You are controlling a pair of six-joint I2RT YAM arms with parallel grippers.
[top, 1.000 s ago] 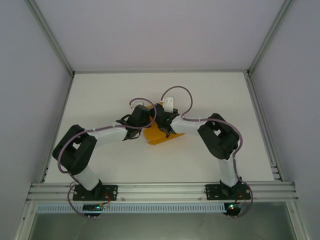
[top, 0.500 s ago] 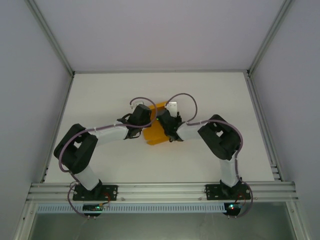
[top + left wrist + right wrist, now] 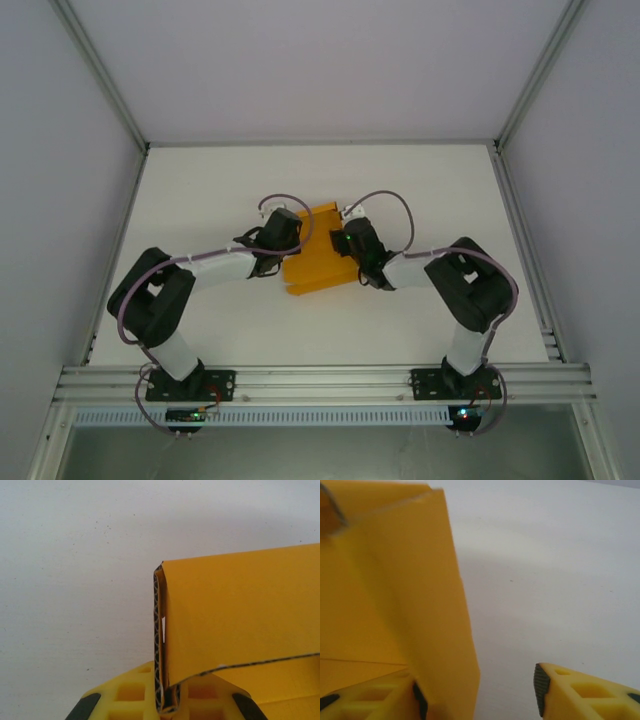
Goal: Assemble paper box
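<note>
The paper box [image 3: 318, 258] is orange-yellow card, partly folded, lying mid-table between both arms. My left gripper [image 3: 291, 243] is shut on the box's left wall. In the left wrist view the doubled card edge [image 3: 161, 645] stands upright, pinched between the yellow fingers [image 3: 135, 695], and a folded panel of the paper box [image 3: 240, 625] spreads to the right. My right gripper [image 3: 341, 240] is open at the box's right side. In the right wrist view a flap of the paper box [image 3: 395, 595] lies against the left finger, and the right finger [image 3: 570, 692] stands apart over bare table.
The white table [image 3: 200, 200] runs out to the enclosure walls and the aluminium frame rail [image 3: 320, 378] at the near edge. Purple cables [image 3: 385, 205] loop above both wrists near the box.
My right gripper has opened and let go of the box, and its arm has drawn back to the right. More of the box shows from above. The left gripper keeps its hold.
</note>
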